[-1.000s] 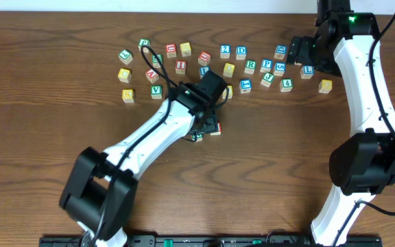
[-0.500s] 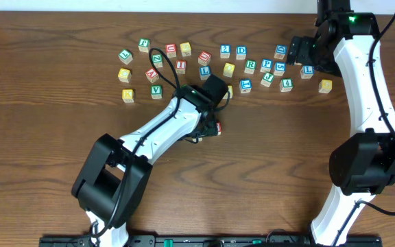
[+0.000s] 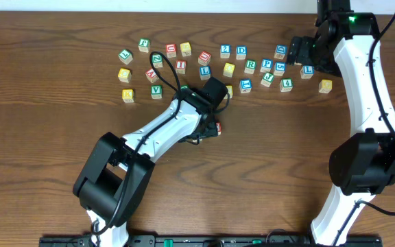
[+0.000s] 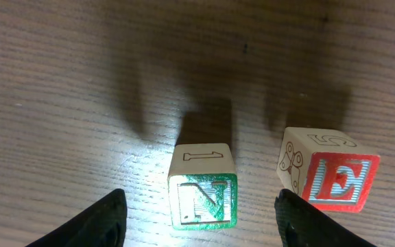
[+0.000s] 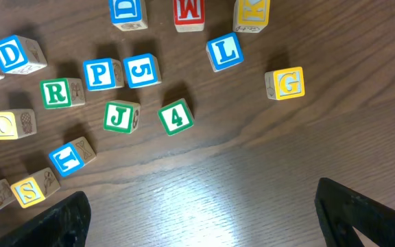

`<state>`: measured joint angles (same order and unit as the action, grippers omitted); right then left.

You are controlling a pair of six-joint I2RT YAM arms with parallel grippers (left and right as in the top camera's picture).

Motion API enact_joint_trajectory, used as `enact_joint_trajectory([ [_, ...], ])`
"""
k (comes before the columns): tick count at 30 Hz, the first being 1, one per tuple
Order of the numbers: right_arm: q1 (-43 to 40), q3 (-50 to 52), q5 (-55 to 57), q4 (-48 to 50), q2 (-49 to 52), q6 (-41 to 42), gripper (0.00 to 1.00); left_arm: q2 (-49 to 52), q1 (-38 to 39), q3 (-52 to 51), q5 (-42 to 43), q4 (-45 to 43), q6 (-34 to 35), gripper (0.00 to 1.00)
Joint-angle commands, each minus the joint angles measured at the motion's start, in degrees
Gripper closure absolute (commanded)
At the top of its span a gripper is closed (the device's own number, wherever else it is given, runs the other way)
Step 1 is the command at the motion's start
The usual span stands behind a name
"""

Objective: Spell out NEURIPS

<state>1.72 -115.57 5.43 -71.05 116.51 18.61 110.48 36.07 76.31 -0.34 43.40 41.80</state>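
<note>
Wooden N cube (image 4: 203, 199) between parted fingers (image 4: 105, 223)

Straddles N cube near middle of bench (image 3: 46, 137) with left end effector (image 4: 204, 221), released, touching it on neither side. Red E cube (image 4: 338, 180) just beside, apart. Hangs right end effector (image 5: 208, 216), released and empty, near R cube (image 5: 55, 92) and P cube (image 5: 99, 74) by far edge

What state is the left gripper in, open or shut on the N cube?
Open. Left gripper fingers flank the N cube with table showing on both sides; the cube rests flat.
</note>
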Motion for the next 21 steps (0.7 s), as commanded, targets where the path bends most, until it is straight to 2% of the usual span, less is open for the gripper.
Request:
enact_joint_trajectory([
  [1,-0.1,-1.2,0.6,-0.2,-1.8,0.0,0.01,0.9,0.0,-0.5,-0.4,-0.3,0.5,0.33],
  [16,-0.1,-1.2,0.6,-0.5,-1.8,0.0,0.01,1.1,0.0,-3.0,-0.8,-2.5,2.6,0.36],
  [21,-0.1,-1.2,0.6,-0.6,-1.8,0.0,0.01,1.2,-0.1,-3.0,-0.8,-2.8,2.9,0.45],
])
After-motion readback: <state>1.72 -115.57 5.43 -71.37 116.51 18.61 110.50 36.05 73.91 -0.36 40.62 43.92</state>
